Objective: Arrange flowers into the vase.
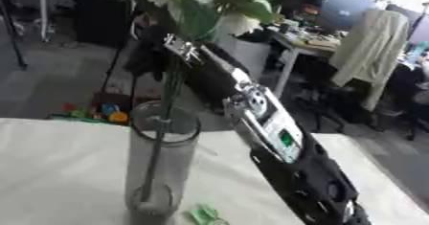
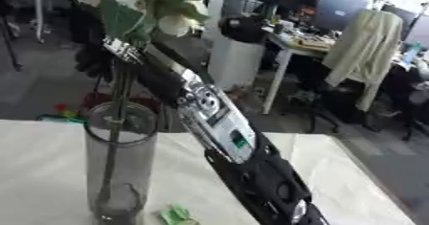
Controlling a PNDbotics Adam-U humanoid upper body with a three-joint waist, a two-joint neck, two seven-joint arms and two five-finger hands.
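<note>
A tall clear glass vase (image 1: 161, 164) stands upright on the bench (image 1: 59, 171), which is covered in a pale cloth. One flower stem (image 1: 164, 123) runs down inside the vase, its lower end near the base. Above the rim, the stem carries broad green leaves (image 1: 201, 13) and pale blooms (image 1: 239, 24) at the top of the view. The robot's right arm (image 1: 276, 133) rises from the lower right corner and slants up to the left, passing just beside the vase. Its right hand (image 1: 178, 47) meets the stem well above the vase mouth, just under the leaves. Whether the fingers are curled round the stem cannot be told; foliage and blur hide them. A small green scrap (image 1: 204, 214) lies on the cloth near the vase foot.
</note>
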